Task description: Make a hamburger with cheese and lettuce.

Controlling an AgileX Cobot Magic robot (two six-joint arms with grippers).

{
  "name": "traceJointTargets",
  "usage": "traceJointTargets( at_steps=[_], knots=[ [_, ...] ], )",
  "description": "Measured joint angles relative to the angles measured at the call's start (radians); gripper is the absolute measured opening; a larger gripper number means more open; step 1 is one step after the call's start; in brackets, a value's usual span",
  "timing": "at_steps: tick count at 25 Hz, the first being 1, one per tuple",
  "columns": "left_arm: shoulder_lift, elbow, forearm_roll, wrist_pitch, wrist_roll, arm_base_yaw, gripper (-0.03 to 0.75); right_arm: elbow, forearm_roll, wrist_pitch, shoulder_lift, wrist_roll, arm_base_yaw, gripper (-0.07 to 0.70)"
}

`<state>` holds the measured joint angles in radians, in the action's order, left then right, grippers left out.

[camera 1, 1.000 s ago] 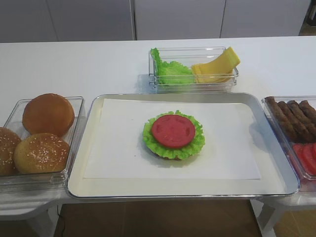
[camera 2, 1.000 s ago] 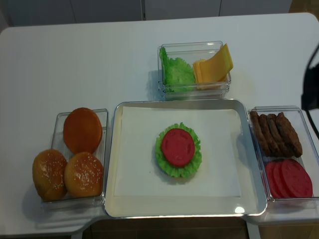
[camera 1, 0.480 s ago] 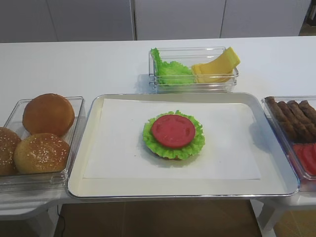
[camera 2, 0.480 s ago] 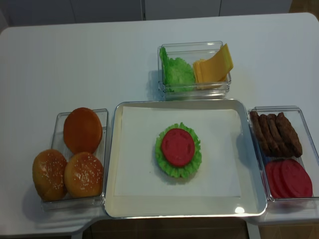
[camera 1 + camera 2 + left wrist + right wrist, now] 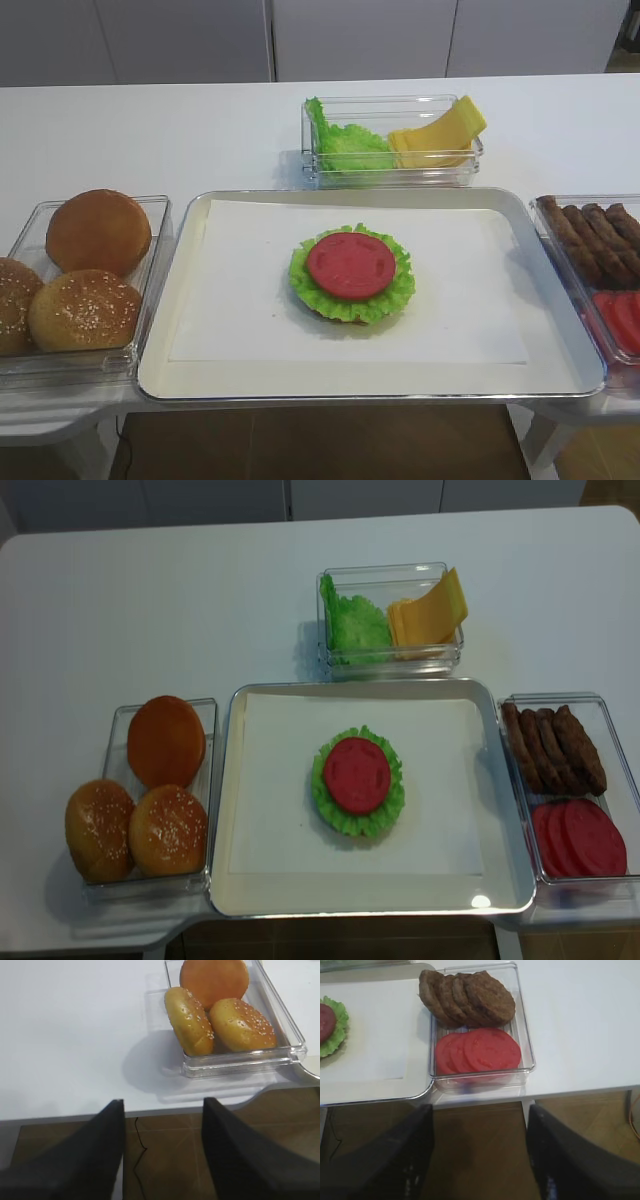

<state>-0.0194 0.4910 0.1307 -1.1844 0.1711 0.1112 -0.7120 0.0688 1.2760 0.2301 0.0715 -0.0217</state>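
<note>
Hamburger [image 5: 351, 272], a low stack of thin brown bun base, ruffled green leaf and red tomato disc, sits mid-way on the white paper lining the silver metal tray [image 5: 560, 385]. Beyond the tray's far edge, a clear plastic box holds spare frilly green lettuce [image 5: 340, 140] on the left and fanned pale-yellow square cheese [image 5: 440, 135] on the right. Both the left gripper [image 5: 162, 1152] and the right gripper [image 5: 480, 1160] hang off the table's near edge, black fingers spread apart and holding nothing.

Count, table top: three round brown buns [image 5: 165, 742] (two sesame-topped, one plain); four dark brown round patties [image 5: 553, 748]; three loose red tomato discs [image 5: 578, 840]; one more red disc [image 5: 356, 775] on the single green ruffled lettuce stack [image 5: 358, 782]; three clear plastic bins [image 5: 392, 578]; one silver metal tray [image 5: 228, 780].
</note>
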Motion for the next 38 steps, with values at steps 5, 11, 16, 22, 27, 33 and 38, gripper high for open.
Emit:
traceJointTargets(
  at_steps=[5,11,16,22,27,33,38],
  knots=[
    [0.0,0.0,0.0,0.0,0.0,0.0,0.369,0.065,-0.001,-0.02,-0.113,0.0,0.0,0.44],
    [0.0,0.0,0.0,0.0,0.0,0.0,0.369,0.095,-0.001,-0.088,-0.156,0.0,0.0,0.44],
    [0.0,0.0,0.0,0.0,0.0,0.0,0.37,0.157,0.005,-0.102,-0.158,0.0,0.0,0.439],
    [0.0,0.0,0.0,0.0,0.0,0.0,0.37,0.198,0.016,-0.154,-0.16,-0.002,0.0,0.439],
    [0.0,0.0,0.0,0.0,0.0,0.0,0.37,0.203,0.018,-0.182,-0.16,-0.02,0.0,0.44],
    [0.0,0.0,0.0,0.0,0.0,0.0,0.37,0.205,0.018,-0.179,-0.16,-0.049,0.0,0.439],
    [0.0,0.0,0.0,0.0,0.0,0.0,0.37,0.215,0.018,-0.173,-0.16,-0.06,0.0,0.439]
  ],
)
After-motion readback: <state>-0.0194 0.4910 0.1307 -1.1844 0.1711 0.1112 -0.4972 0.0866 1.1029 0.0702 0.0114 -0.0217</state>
